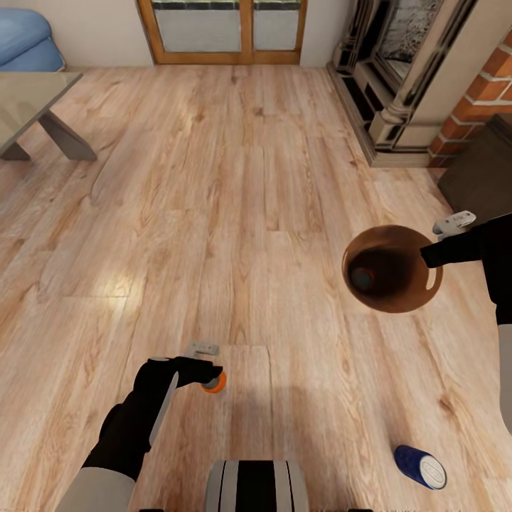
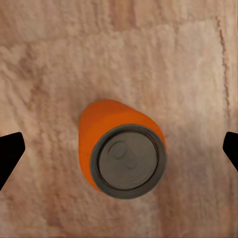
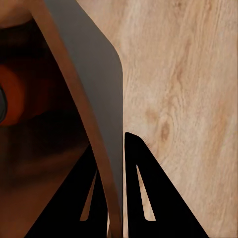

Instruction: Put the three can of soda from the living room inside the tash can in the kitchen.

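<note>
Nearest to the camera: robot's own base (image 1: 256, 487), and beside it blue can (image 1: 419, 466) standing upright on wood floor (image 1: 249, 213), not yet collected.

Left gripper (image 1: 211, 370) hanging over orange can (image 2: 121, 153), fingers (image 2: 10, 156) spread wide on both sides, touching nothing. Probably lined up from above for a straight descent and a grasp around the can's body.

Right gripper (image 3: 115, 218) pinched shut on rim of trash can (image 1: 391, 269), one finger inside the wall and one outside. Held so, the bin seems carried along in the living room, opening up, ready for cans. Inside already one can (image 1: 363, 279), partly in shadow. Grey low table (image 1: 35, 107), blue sofa (image 1: 25, 39) and brick fireplace (image 1: 412, 78) well apart.
</note>
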